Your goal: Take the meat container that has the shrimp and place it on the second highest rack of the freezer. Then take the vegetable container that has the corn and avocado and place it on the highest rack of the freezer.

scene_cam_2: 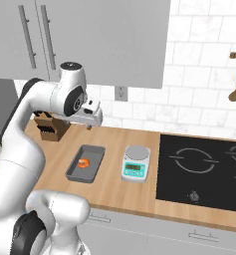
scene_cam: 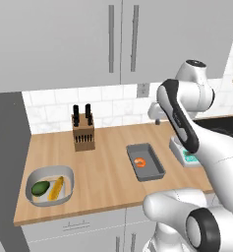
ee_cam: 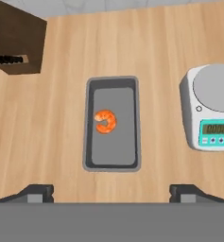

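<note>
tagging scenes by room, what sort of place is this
A home kitchen, rendered: wooden counter under wall cabinets, a black cooktop, a knife block and a kitchen scale.

My hand camera stares straight down, close over the dark grey rectangular tray (ee_cam: 113, 124); both base cameras look forward and down from behind, sharing this wooden counter (scene_cam: 108, 147).

The only writing is a row of digits on the small display of the kitchen scale (ee_cam: 212, 106) standing on the bench (ee_cam: 52, 137), too blurred to read with certainty.
</note>
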Motion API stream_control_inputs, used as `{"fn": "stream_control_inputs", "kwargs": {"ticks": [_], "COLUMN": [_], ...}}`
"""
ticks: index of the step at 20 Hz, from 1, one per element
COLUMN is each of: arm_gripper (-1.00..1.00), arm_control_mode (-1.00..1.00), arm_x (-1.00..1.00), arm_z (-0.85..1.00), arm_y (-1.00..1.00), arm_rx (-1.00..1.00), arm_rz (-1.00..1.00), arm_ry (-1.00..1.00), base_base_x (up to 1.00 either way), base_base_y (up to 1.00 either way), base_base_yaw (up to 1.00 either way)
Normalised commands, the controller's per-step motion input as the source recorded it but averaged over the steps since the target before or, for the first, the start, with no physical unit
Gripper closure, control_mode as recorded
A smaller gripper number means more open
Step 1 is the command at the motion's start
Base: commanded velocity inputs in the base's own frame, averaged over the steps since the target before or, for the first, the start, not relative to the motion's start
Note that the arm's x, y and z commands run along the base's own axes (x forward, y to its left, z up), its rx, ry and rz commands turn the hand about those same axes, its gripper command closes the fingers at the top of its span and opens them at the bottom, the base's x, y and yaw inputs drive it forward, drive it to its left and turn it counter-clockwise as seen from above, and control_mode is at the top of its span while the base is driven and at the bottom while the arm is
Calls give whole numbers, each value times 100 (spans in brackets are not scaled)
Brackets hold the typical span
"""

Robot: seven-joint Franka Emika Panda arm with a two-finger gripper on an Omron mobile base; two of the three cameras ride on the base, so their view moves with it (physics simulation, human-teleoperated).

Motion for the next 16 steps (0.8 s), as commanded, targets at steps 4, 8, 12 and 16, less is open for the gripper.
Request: {"fn": "stream_control_inputs", "kwargs": {"ticks": [4,8,12,16], "arm_gripper": [-100,-100,-100,-100], "arm_control_mode": [-100,-100,-100,-100], "arm_x": [0,0,0,13], "arm_z": [-73,-84,-75,-72], "arm_y": [-14,0,0,0], "arm_rx": [11,5,4,4], "arm_rz": [-10,-19,-23,-22], "arm_ry": [0,2,12,15], "base_base_x": [0,0,0,0], "base_base_y": [0,0,0,0], "base_base_yaw": [0,0,0,0]}}
